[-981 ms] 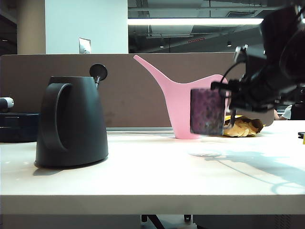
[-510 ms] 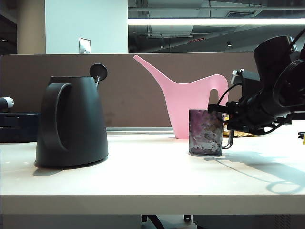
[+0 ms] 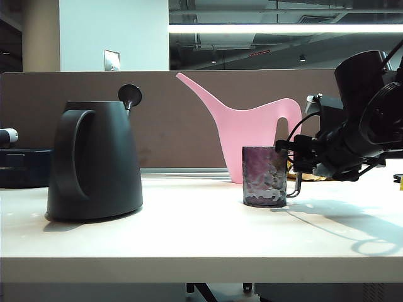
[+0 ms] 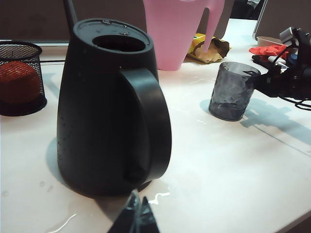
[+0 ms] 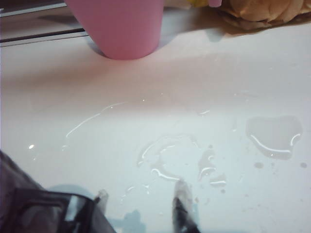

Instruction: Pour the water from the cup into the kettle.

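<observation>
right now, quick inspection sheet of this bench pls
surface: white table, puddles and water streaks near the right gripper
job's things: cup upright on the table; kettle upright at left, top open
clutter: pink watering can, mesh basket, crumpled snack bag
grippers: right gripper at the cup's handle, jaws parted; left gripper low beside the kettle, fingers together
cables: black leads on the right arm
surroundings: brown divider, office behind

black kettle (image 4: 109, 104) near left claw (image 4: 136, 218), cup (image 4: 232, 91) upright beside right claw (image 4: 262, 80)
</observation>
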Controlling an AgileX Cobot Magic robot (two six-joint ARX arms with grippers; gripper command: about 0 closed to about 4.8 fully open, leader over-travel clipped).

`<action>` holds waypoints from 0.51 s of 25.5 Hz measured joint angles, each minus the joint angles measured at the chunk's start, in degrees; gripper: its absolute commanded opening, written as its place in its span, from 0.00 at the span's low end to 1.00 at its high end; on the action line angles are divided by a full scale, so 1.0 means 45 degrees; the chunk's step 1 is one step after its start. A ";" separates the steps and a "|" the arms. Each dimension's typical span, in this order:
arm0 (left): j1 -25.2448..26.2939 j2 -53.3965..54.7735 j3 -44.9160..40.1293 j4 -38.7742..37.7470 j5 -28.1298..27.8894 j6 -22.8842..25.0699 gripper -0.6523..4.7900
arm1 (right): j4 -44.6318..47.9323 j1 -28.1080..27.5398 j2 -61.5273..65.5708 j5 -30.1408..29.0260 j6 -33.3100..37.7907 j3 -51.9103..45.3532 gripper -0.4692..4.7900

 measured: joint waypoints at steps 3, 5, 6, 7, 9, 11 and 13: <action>0.0000 0.0000 0.0000 0.0000 0.0005 -0.0005 0.11 | -0.0160 0.0005 -0.0039 -0.0034 -0.0015 -0.0010 0.37; 0.0000 0.0000 0.0000 0.0000 0.0005 -0.0010 0.11 | -0.0631 0.0005 -0.0223 -0.0078 -0.0010 -0.0019 0.37; 0.0000 0.0000 0.0000 0.0000 0.0010 -0.0010 0.11 | -0.0782 0.0005 -0.0296 -0.0073 -0.0010 -0.0019 0.37; 0.0000 0.0000 0.0000 0.0000 0.0005 -0.0010 0.11 | -0.0933 0.0005 -0.0379 -0.0073 -0.0010 -0.0024 0.37; 0.0000 0.0000 0.0000 0.0000 0.0005 -0.0029 0.11 | -0.1190 0.0005 -0.0539 -0.0073 -0.0010 -0.0024 0.37; 0.0000 0.0000 0.0000 0.0000 0.0010 -0.0175 0.11 | -0.1481 0.0005 -0.0772 -0.0073 -0.0010 -0.0029 0.37; 0.0000 0.0000 0.0005 0.0000 0.0010 -0.0248 0.11 | -0.1753 0.0005 -0.1117 -0.0073 -0.0010 -0.0029 0.37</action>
